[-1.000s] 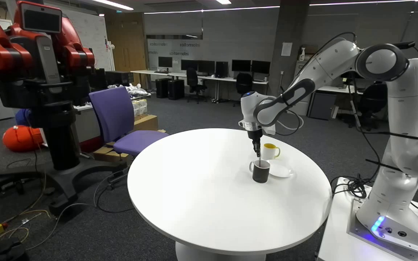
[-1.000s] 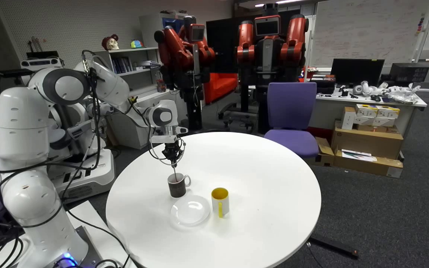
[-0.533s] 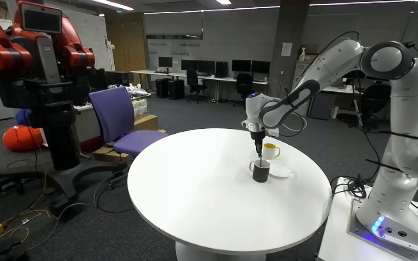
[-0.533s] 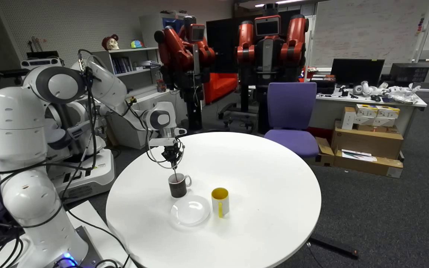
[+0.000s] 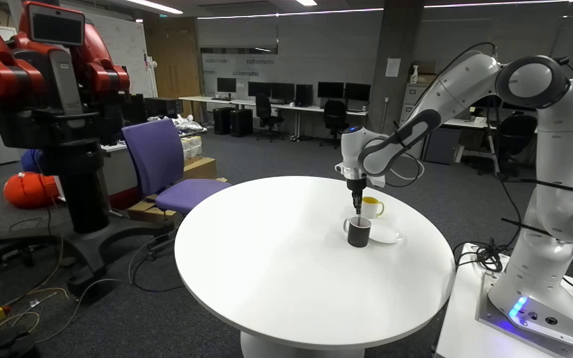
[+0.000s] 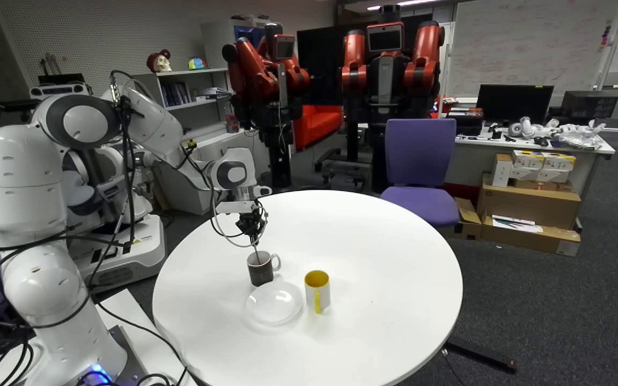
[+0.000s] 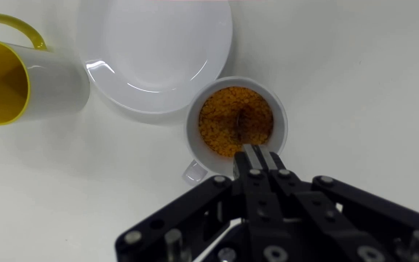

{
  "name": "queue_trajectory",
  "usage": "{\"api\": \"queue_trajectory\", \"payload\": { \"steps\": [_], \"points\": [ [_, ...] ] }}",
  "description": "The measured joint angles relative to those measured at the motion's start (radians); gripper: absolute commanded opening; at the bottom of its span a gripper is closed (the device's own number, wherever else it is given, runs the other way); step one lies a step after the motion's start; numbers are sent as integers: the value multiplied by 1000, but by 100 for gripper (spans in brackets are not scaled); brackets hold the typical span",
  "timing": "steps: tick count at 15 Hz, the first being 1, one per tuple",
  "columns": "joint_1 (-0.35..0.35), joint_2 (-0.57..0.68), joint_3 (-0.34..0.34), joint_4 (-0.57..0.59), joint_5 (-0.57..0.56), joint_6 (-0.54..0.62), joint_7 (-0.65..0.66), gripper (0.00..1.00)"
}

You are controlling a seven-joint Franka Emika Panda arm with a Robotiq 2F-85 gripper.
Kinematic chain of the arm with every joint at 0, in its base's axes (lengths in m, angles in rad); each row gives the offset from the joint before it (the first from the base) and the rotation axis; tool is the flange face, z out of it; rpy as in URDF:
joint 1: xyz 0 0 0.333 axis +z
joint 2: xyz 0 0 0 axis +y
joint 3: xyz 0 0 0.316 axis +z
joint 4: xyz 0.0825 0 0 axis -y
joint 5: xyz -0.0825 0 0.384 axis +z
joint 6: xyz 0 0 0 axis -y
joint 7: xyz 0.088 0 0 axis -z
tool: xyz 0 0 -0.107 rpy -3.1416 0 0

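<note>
The dark mug point(image 6: 260, 272) and the tool point(image 7: 256, 150) had shifted slightly toward the plate point(image 6: 274, 304).
From where I stood, the tool was pinched together on a thin rod point(image 6: 257, 252), perhaps a spoon's handle, its lower end down inside the mug, hidden by the orange-brown contents point(image 7: 216, 123). The rod's long axis ran nearly upright; the mug stood on the table point(image 6: 384, 257) just beside the plate, its handle point(image 7: 195, 173) pointing away from the arm's base point(image 5: 540, 298). Small, gentle movements near the mug's middle seemed wisest, as sideways pressure could drag it.
</note>
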State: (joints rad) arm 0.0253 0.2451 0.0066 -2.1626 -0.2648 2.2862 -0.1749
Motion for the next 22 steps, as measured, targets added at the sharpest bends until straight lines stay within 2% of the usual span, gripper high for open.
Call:
{"api": "queue_trajectory", "payload": {
  "steps": [22],
  "points": [
    [4,-2,17,7,-1,2,-16,0]
  ]
}}
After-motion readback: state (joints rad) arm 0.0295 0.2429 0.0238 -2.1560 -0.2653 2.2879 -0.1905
